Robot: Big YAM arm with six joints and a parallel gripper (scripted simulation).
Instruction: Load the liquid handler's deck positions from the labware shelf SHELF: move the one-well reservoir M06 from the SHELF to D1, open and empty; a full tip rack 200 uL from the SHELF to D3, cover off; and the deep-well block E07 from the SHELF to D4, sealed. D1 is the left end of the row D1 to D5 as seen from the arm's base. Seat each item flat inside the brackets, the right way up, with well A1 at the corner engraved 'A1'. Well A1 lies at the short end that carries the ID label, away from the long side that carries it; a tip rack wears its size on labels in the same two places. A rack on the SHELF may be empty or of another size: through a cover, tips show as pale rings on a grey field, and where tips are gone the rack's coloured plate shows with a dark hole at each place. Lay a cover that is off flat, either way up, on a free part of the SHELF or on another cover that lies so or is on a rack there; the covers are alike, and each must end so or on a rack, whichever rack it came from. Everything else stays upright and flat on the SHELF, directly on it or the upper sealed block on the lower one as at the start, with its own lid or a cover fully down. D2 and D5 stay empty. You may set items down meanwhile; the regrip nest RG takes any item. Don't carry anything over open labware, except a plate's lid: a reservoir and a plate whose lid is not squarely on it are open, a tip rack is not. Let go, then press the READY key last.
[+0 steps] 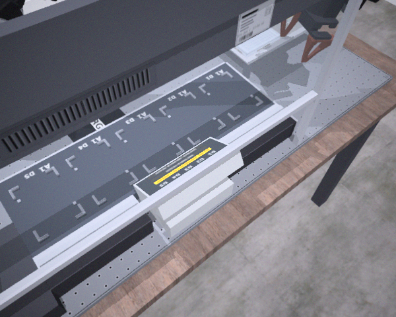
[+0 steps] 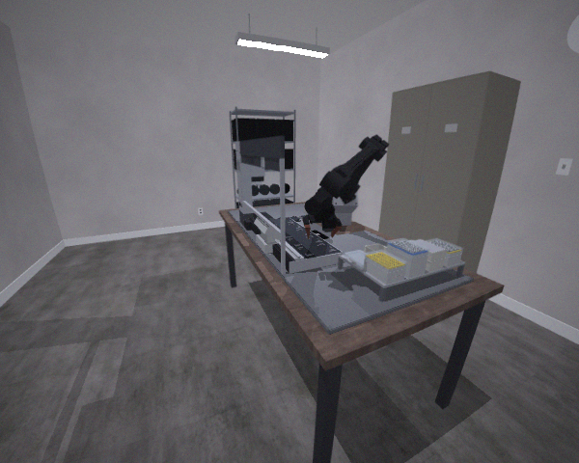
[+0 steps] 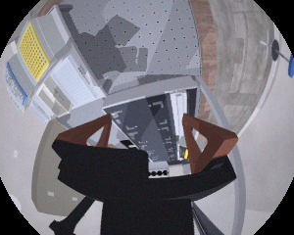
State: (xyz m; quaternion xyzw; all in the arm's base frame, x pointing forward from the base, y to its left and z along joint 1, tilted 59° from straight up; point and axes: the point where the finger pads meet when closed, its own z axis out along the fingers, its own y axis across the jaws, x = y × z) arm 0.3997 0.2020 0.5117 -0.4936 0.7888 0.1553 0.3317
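The gripper (image 3: 147, 132) is hanging above the deck (image 1: 130, 160) with its jaws wide apart and holding nothing, while the yellow tip rack (image 2: 385, 259) is sitting on the shelf (image 2: 425, 285) beside the deck, probably light, hard and slippery, best pinched by its long sides.

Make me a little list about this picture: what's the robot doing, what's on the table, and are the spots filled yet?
arm: black arm bent over the table
gripper: gripper open, holding nothing, brown fingers spread
spots: grey deck with corner brackets marked D1 to D5, nothing seated in any
shelf: low shelf at the table's end, carrying boxes
boxes: one yellow-topped box, one blue-rimmed box, pale ones beside them
table: wooden table with dark legs
work done: none yet
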